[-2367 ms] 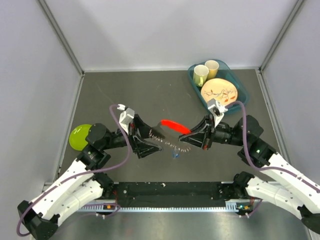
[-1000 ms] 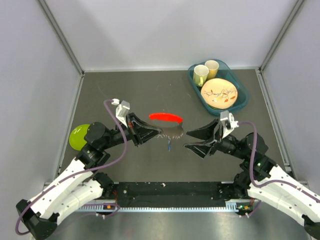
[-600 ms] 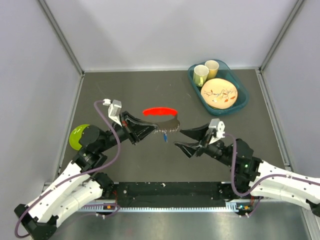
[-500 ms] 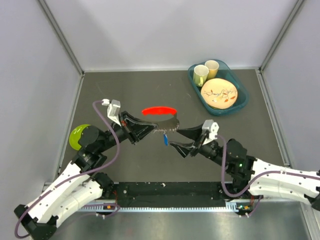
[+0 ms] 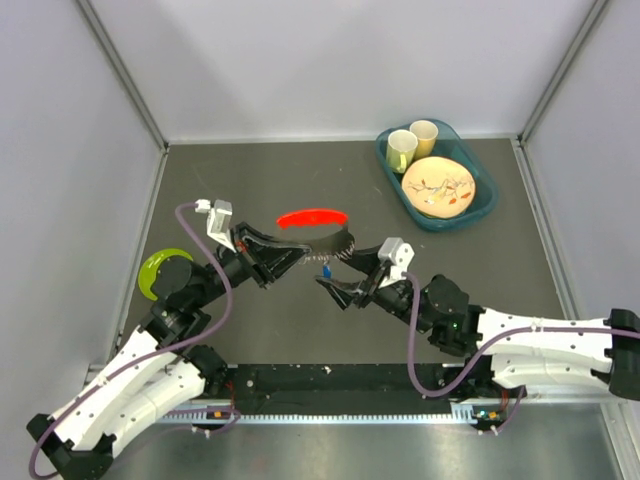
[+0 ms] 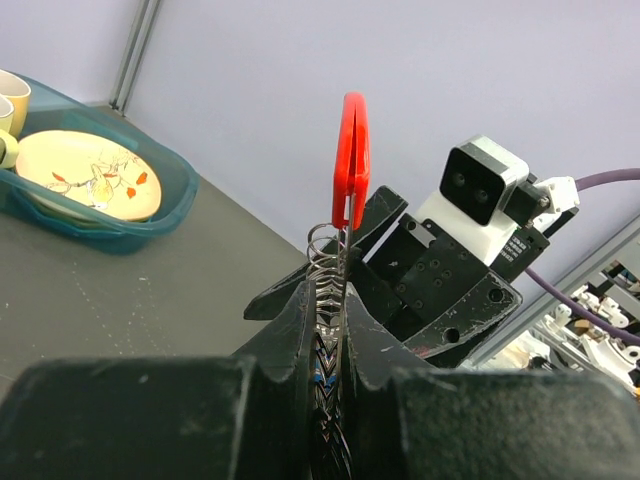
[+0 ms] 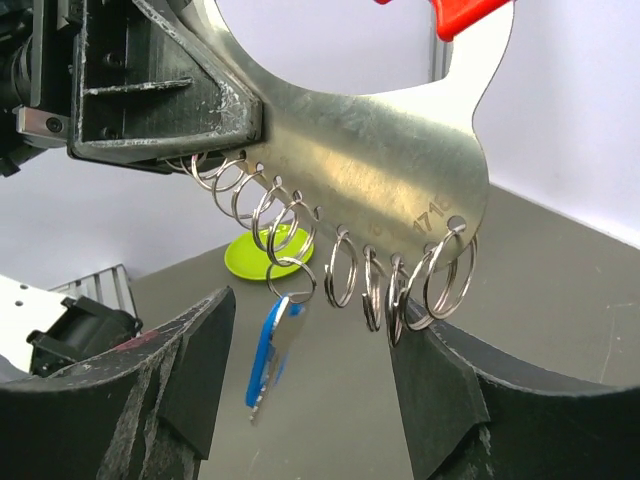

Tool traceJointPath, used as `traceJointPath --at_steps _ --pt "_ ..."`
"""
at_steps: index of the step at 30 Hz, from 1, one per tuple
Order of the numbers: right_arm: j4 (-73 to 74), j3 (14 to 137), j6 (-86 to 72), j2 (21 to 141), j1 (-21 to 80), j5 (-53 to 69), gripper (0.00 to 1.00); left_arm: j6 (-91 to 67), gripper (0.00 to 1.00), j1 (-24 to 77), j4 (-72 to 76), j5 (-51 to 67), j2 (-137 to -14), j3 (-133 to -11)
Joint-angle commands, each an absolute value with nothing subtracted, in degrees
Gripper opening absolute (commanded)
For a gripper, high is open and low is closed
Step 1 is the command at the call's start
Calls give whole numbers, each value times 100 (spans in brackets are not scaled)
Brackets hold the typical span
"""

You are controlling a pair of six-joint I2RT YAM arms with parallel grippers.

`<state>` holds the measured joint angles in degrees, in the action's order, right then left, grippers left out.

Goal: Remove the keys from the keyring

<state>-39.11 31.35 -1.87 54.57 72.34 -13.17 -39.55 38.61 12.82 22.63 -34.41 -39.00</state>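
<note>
My left gripper is shut on a flat silver metal plate with a red handle, held up on edge above the table. Several wire rings hang from holes along the plate's lower edge. One keyring carries a key with a blue head, which dangles freely. No other key shows. My right gripper is open just below the plate. One finger stands on each side of the hanging key and neither touches it. In the left wrist view the rings show edge-on between my shut fingers.
A green plate lies at the table's left edge, partly behind the left arm. At the back right a teal tray holds two cups and a patterned plate. Grey walls enclose the table.
The left gripper has carried the plate a little left and back. The right arm has swung left and brought its open fingers under the plate, round the blue key.
</note>
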Motion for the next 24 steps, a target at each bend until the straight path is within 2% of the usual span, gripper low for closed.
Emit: traceJointPath --at_steps 1,9,14,18,24 --pt "-4377 3489 -44 5642 7356 -1503 62 -4078 0 3841 1670 2153 -3296 -3903" --pt "-4613 3604 -35 6055 7348 -1863 53 -4192 0 3841 1722 2074 -3261 -3894" --pt "-4825 3551 -79 6170 7348 -1960 38 -4298 0 3832 1811 2136 -3270 -3832" --pt "-4746 3630 -44 6179 7348 -1969 38 -4298 0 3832 1784 2039 -3190 -3762" --pt "-4641 3840 -26 6310 7348 -2013 46 -4316 0 3841 1775 2013 -3164 -3770"
